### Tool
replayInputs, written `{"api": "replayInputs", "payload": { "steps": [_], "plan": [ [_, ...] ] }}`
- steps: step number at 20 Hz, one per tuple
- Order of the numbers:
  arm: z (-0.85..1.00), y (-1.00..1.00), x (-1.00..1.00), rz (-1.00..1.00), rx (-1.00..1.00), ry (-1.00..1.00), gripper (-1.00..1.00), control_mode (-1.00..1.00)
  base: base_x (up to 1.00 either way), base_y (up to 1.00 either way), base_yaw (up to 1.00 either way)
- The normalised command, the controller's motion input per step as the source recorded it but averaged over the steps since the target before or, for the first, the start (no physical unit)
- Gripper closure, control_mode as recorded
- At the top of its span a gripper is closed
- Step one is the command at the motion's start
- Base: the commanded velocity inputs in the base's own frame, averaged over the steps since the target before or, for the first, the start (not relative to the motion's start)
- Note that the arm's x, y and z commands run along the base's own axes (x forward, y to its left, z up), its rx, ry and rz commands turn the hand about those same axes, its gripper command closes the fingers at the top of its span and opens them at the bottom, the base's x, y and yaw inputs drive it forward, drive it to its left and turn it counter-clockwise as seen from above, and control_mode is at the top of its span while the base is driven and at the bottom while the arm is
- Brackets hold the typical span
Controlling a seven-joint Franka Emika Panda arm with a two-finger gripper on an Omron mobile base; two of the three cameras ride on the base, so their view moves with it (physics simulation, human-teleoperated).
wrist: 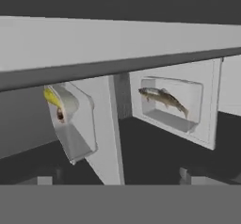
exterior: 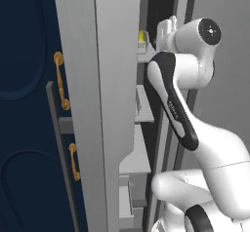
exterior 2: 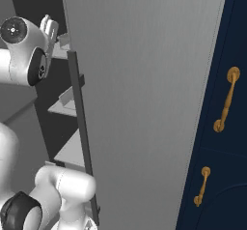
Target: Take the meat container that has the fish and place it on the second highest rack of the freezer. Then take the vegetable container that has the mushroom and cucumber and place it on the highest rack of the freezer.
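Olive-tan fish [wrist: 164, 99] in pale container [wrist: 175, 106]; cucumber [wrist: 52, 97] apart

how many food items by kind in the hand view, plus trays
fish: 1
cucumber: 1
mushroom: 1
fish container: 1
vegetable container: 1
total: 5
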Motion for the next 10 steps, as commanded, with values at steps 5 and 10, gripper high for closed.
{"api": "replayInputs", "payload": {
  "steps": [5,10],
  "plan": [
    [-0.23,-0.39,-0.99,0.00,0.00,0.32,-1.00,-1.00,0.00,0.00,0.00],
    [-0.41,-0.36,-0.99,0.00,0.00,0.43,-1.00,-1.00,0.00,0.00,0.00]
  ]
}}
